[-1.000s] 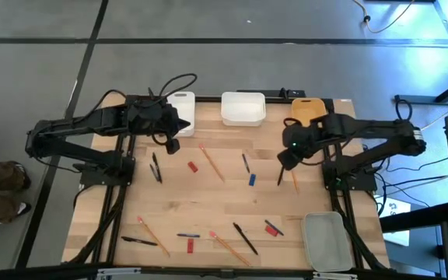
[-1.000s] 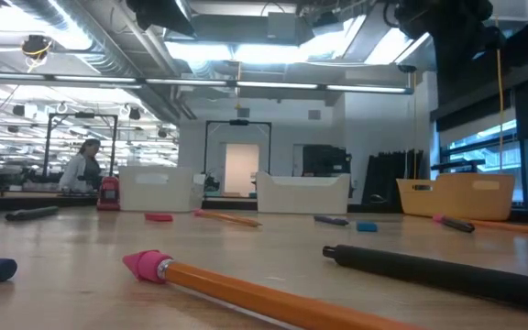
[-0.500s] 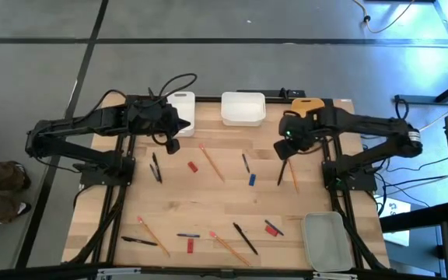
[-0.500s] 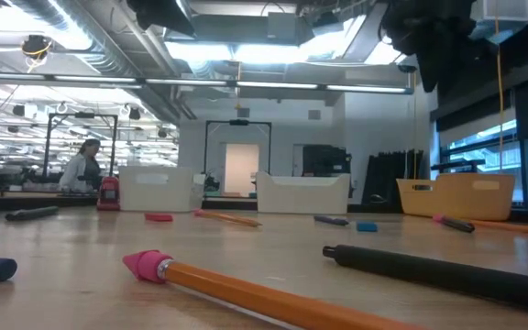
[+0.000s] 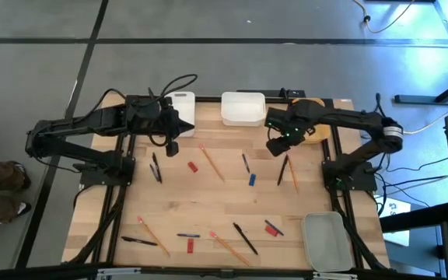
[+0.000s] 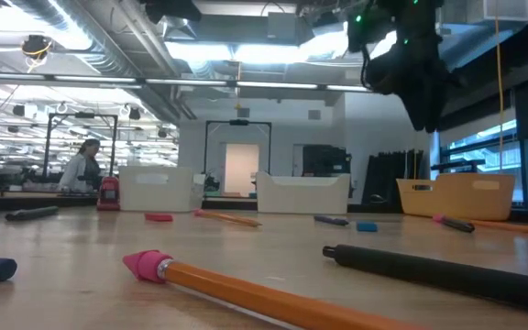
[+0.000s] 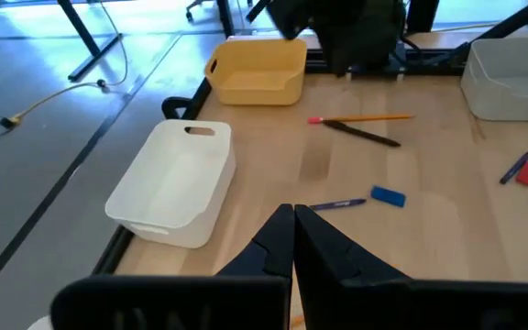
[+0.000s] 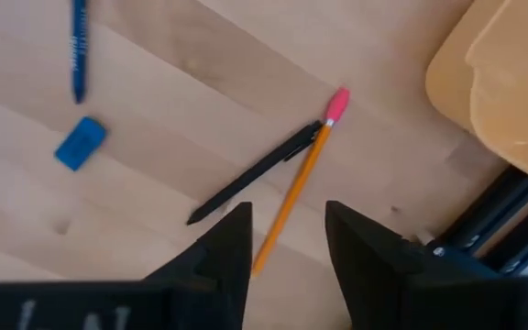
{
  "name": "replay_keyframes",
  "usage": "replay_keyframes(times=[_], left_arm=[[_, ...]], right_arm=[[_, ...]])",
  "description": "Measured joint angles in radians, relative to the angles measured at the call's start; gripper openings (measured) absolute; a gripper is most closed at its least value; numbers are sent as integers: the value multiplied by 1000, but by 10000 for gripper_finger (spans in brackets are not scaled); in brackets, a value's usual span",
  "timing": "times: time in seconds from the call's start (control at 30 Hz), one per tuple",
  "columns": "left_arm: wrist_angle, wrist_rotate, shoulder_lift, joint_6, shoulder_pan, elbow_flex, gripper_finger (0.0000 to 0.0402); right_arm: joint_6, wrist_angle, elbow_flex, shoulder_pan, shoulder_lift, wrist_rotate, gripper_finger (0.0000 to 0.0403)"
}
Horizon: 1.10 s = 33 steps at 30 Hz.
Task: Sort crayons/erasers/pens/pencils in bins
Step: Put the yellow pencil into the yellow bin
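Fingers of the right gripper (image 8: 282, 243) parted and empty above a slim black pen (image 8: 250, 176) and thin orange wooden pencil (image 8: 301, 179) lying touching on the pale wood-plank table (image 5: 232, 198), beside the rounded yellow-orange plastic bin (image 5: 314, 131); left gripper (image 7: 293, 240) fingers pressed together, near the narrow white bin (image 5: 182, 109).

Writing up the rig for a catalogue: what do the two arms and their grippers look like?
Both are dark, jointed arms with black cables looping by the left one. The left gripper and right gripper each end in two tapered black fingers. Small green lights glow on the right arm.
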Motion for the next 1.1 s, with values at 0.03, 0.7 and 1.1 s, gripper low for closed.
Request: replay_keyframes(times=[0.03,0.7,1.1], left_arm=[[1,3,0,0,0,0,0],[-189,102,208,64,-5,291,0],[-220,104,287,87,-6,355,0]], right_arm=[[-13,2,0,-10,11,0,142],[-53,76,-122,-84,19,-77,142],[30,270,-315,-98,4,2,142]])
